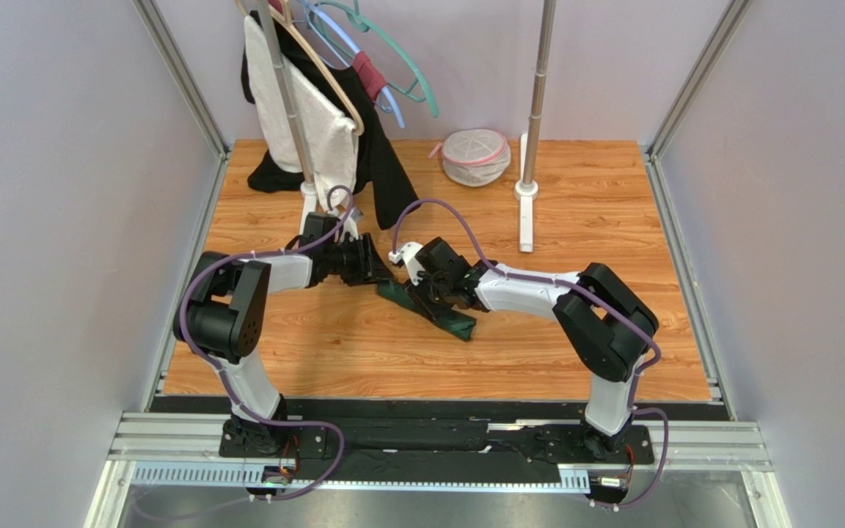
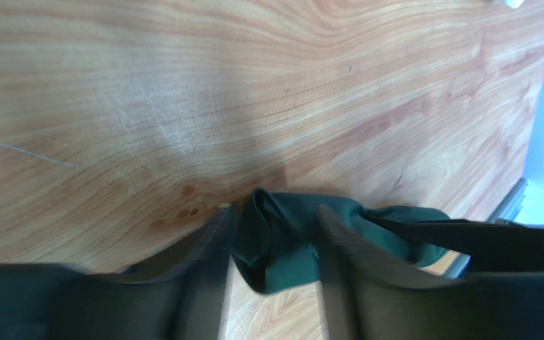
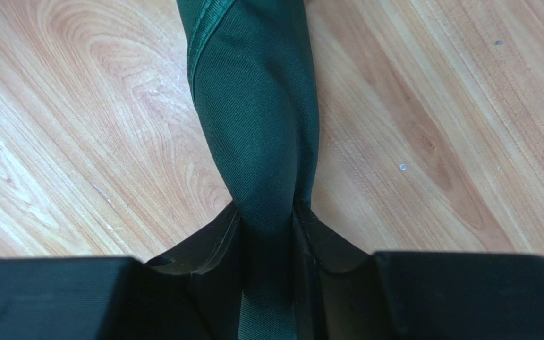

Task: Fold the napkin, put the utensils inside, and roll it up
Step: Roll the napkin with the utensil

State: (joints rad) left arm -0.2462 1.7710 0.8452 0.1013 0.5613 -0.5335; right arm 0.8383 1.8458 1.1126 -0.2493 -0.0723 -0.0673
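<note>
**Rolled napkin at mid-tabletop.** We see the green napkin [image 1: 455,322] lying rolled near the middle of the wooden tabletop [image 1: 614,330], well apart from every edge, with bare wood on its near and right sides. Pale walls enclose the tabletop, and a clothes rack [image 1: 306,121] stands at the back. Both arms reach inward, low. The left pincer [image 2: 273,212] is released, astride one end of the napkin. The right pincer [image 3: 266,209] is clenched on the napkin.
</note>
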